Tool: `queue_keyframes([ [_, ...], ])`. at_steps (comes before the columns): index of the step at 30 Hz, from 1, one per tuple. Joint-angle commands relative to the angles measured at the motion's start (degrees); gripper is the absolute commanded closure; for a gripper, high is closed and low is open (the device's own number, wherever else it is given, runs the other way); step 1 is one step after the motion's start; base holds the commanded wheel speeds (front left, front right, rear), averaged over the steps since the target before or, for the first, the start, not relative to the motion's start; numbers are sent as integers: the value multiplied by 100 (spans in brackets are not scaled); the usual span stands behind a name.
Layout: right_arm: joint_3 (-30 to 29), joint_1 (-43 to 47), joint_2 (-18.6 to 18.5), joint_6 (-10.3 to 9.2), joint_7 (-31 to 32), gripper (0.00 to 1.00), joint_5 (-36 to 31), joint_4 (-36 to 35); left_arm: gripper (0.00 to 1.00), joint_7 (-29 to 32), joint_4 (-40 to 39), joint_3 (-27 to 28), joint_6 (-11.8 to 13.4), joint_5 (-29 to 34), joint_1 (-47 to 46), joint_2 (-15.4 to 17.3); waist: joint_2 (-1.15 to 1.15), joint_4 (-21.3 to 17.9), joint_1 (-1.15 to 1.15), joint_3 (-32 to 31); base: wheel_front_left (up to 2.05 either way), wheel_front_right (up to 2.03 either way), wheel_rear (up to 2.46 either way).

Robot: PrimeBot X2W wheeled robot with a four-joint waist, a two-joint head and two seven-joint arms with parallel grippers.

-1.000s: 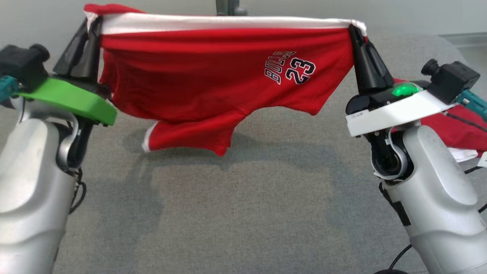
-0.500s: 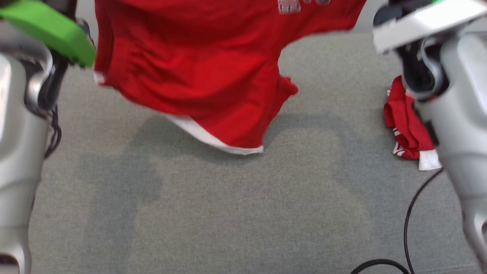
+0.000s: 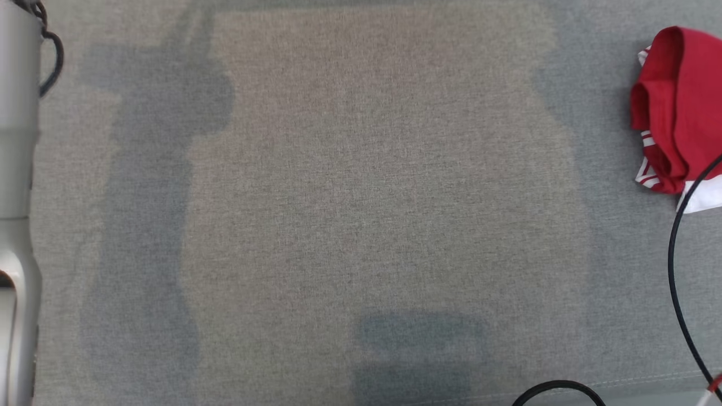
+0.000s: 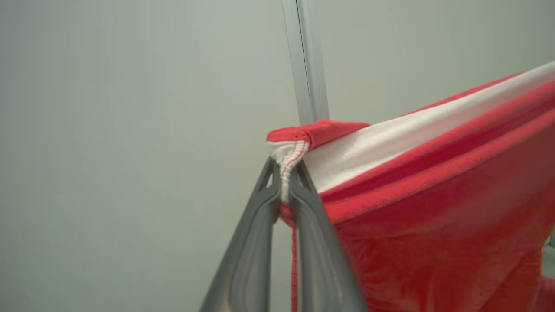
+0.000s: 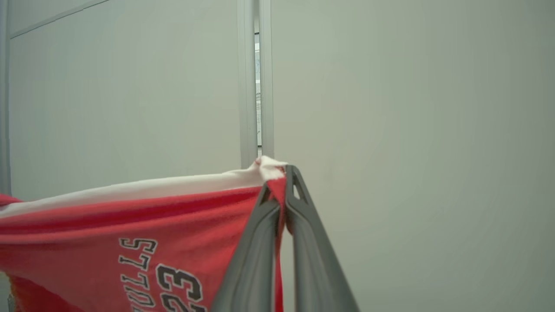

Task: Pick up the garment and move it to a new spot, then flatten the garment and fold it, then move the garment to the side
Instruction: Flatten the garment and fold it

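The garment (image 4: 433,203) is a red pair of shorts with a white side stripe, stretched in the air between my two grippers. In the left wrist view my left gripper (image 4: 284,173) is shut on one corner of the striped side. In the right wrist view my right gripper (image 5: 277,177) is shut on the other corner, and the garment (image 5: 130,225) hangs to the left with its printed number turned sideways. In both views the cloth is held up against a pale wall.
The head view looks down on a grey cloth-covered table (image 3: 361,203). A second red and white garment (image 3: 677,113) lies bunched at the right edge. A black cable (image 3: 677,270) loops at the lower right. A pale forearm (image 3: 17,197) runs down the left edge.
The head camera has tilted steeply down, so the held garment and both grippers have slid out of the top of its view. The grip on both corners stays shut.
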Motion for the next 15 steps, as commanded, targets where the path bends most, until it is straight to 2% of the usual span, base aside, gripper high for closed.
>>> queue_keyframes([
  [1, -214, 330, -95, -72, -50, 100, 17, -42, 100, -33, 141, 100, 27, -20, 224, 123, -2, -18, -1, 327, 0, 0, 0],
  [8, 591, 2599, -104, -47, -41, 100, 511, -553, 100, -42, -512, 587, -92, -45, 2490, -357, -2, 68, -1, -154, 0, 0, 0],
  [15, 958, 4772, -83, -49, -42, 100, 1187, -688, 100, -44, -725, 1300, -103, -26, 4875, -850, -2, 78, -1, -800, 0, 0, 0],
])
